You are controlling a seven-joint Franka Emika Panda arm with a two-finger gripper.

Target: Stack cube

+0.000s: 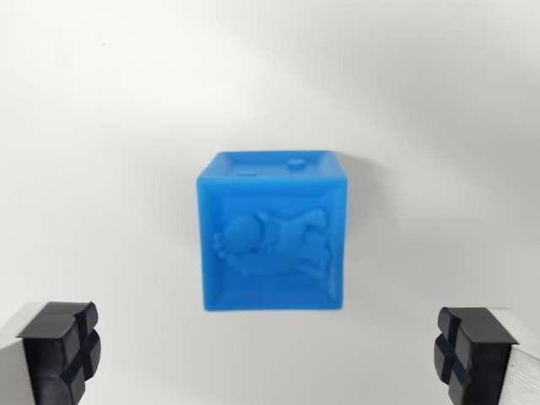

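A blue cube with a raised animal figure on its facing side rests on the white surface in the middle of the wrist view. My gripper is open. Its two black-padded fingertips show at the bottom left and bottom right corners, spread wider than the cube. The cube lies just beyond the fingertips, centred between them, and nothing is held.
A plain white surface surrounds the cube on all sides. A soft shadow falls to the wrist view's right of the cube.
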